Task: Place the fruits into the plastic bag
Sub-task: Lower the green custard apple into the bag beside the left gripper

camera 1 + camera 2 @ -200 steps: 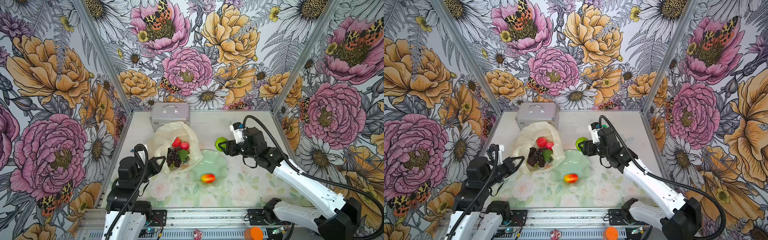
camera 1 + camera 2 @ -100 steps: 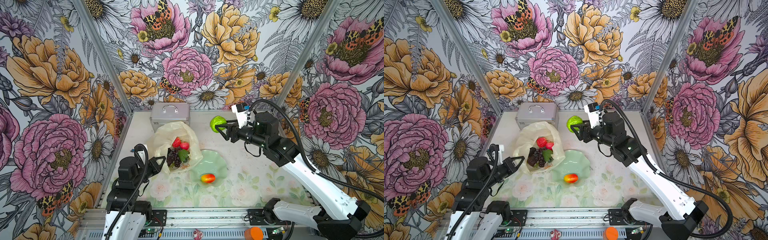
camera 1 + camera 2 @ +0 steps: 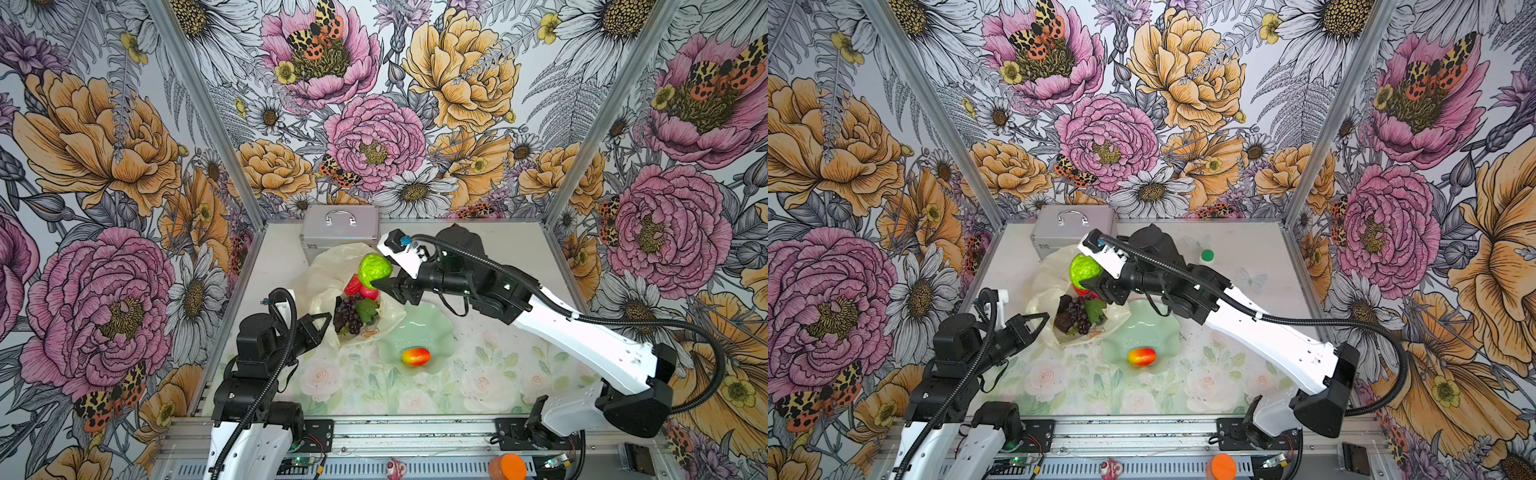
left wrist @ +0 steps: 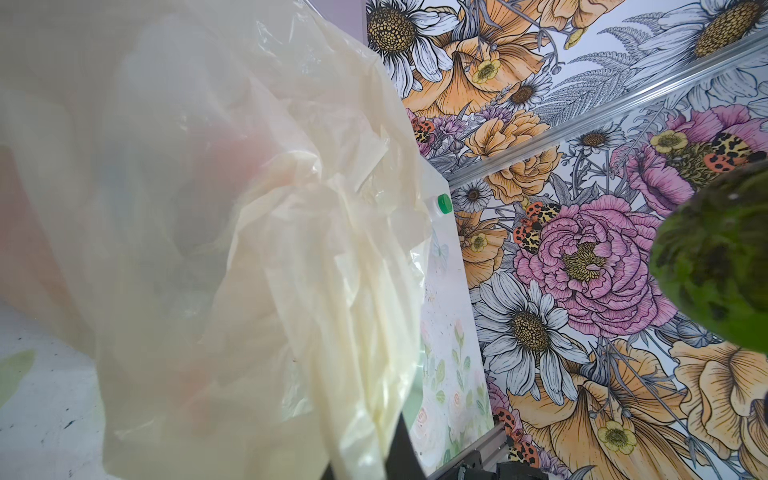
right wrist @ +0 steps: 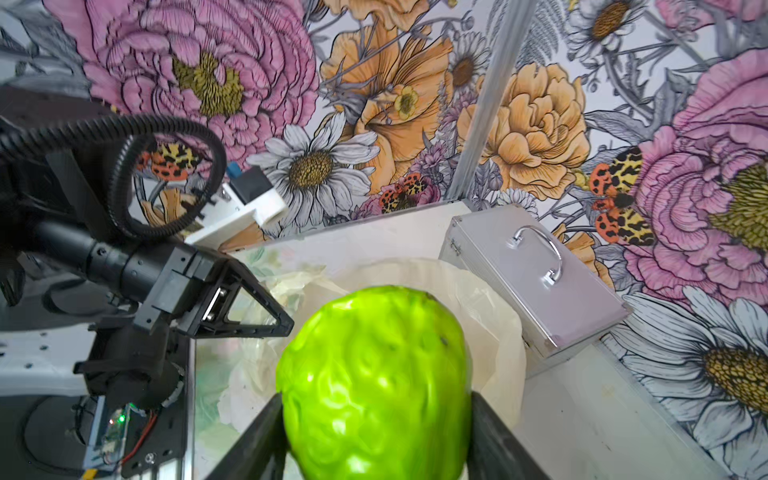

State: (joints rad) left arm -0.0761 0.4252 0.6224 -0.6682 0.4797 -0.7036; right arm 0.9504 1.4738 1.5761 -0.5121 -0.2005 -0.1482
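My right gripper (image 3: 376,277) is shut on the bumpy lime-green ball (image 3: 375,269), holding it in the air over the mouth of the plastic bag (image 3: 328,266); the right wrist view shows a dark finger on each side of the ball (image 5: 376,382). In the bag lie a grape bunch (image 3: 351,313), a strawberry (image 3: 353,285) and a red apple (image 3: 369,293). My left gripper (image 3: 327,319) is shut on the bag's near edge, and the film (image 4: 249,249) hangs over its finger (image 4: 400,451). A red-yellow mango (image 3: 415,356) lies in the pale green dish (image 3: 434,328).
A silver metal case (image 3: 340,226) stands at the back, just behind the bag. A bottle with a green cap (image 3: 1206,254) stands at the back right. The dish touches the bag's right side. Flowered walls close in three sides.
My right gripper has carried the green ball from beside the dish up and leftward to above the bag. The left gripper and bag have stayed put.
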